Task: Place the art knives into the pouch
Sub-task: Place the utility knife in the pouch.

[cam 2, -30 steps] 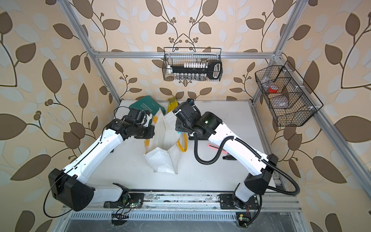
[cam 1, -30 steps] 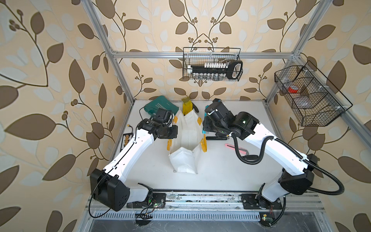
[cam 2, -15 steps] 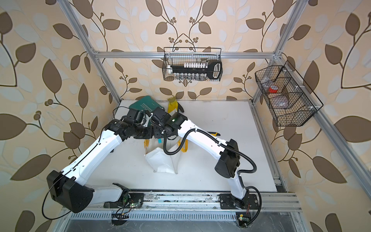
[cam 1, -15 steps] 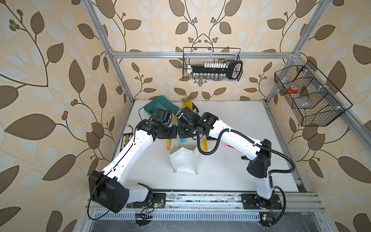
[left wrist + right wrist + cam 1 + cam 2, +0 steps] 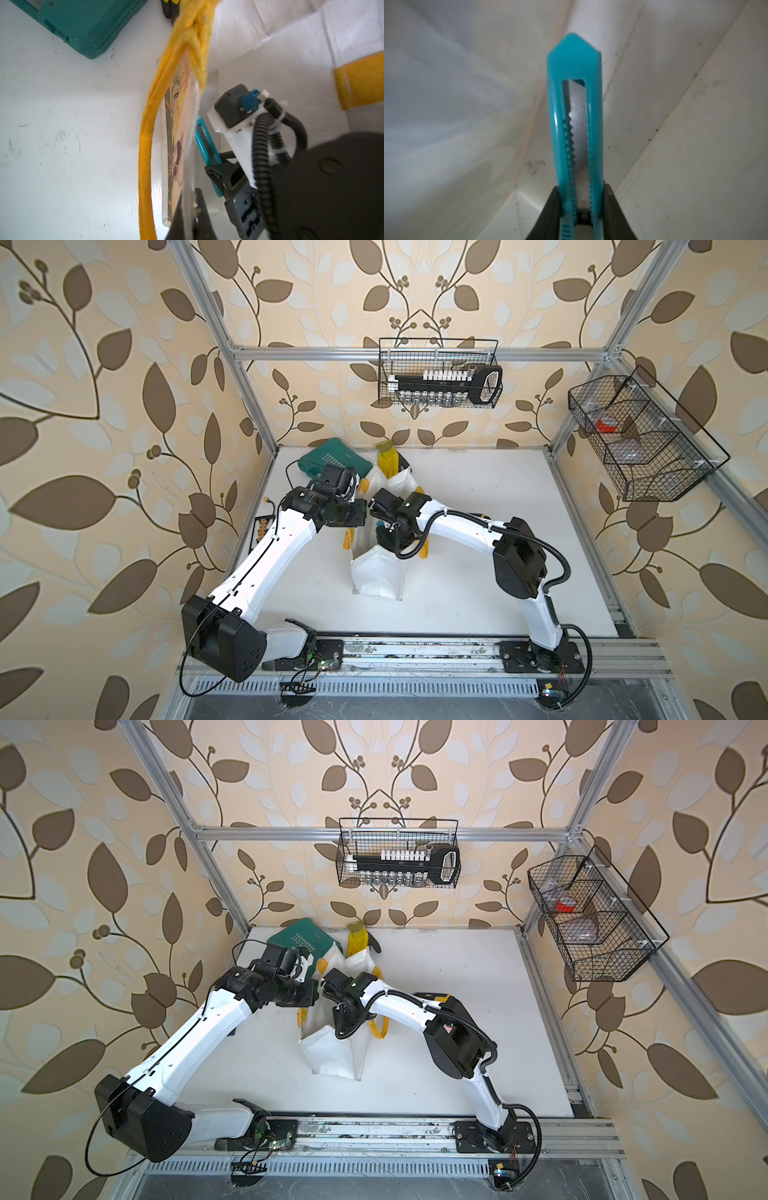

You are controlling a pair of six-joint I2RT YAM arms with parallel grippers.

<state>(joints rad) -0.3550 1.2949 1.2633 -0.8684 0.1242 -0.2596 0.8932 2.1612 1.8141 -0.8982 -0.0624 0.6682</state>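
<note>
The pouch (image 5: 376,576) (image 5: 332,1058), white with yellow loop handles, stands open in the middle of the table in both top views. My left gripper (image 5: 188,200) (image 5: 362,512) is shut on the pouch's printed side wall (image 5: 178,128) at its rim, next to a yellow handle (image 5: 145,155). The teal art knife (image 5: 576,114) (image 5: 204,141) points tip-first down inside the pouch, with white inner walls (image 5: 446,104) all around it. My right gripper (image 5: 581,200) (image 5: 218,169) (image 5: 338,1011) is shut on the knife's handle end, reaching into the pouch's mouth from above.
A green plastic tool case (image 5: 334,458) (image 5: 83,20) lies behind the left arm. Yellow and black work gloves lie behind the pouch. Wire baskets hang on the back wall (image 5: 438,379) and right frame (image 5: 636,439). A small tray (image 5: 261,529) sits at the table's left edge.
My right arm has swung left from beside the pouch to over it and lowered the art knife into its mouth. The left gripper has kept its hold on the pouch wall.
</note>
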